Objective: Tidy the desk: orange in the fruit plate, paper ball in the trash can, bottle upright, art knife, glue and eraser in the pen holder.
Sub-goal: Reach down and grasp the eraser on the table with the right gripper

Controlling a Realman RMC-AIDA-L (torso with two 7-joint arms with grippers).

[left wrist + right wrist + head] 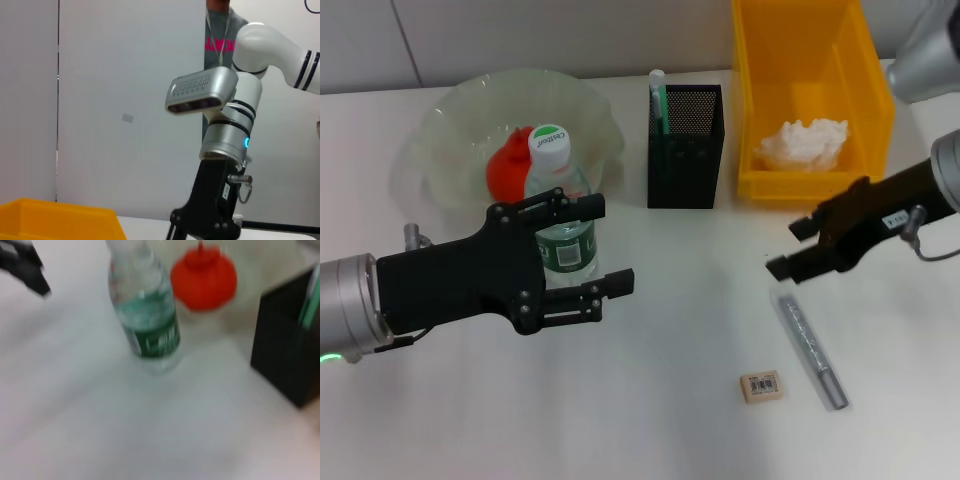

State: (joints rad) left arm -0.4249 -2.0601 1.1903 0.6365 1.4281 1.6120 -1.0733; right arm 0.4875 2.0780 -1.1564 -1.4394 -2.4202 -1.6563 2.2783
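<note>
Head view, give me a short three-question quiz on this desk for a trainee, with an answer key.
1. True or false: the bottle stands upright.
2. Where is the paper ball? A) on the table B) in the trash can C) in the pen holder
3. Name the two small items lying on the table under the right gripper.

Key: 1 true. 2 B. 3 the eraser and the art knife.

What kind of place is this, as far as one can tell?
Probably an office desk set up for a tidying test: a white table with a mesh pen holder, an eraser and a yellow trash can.
</note>
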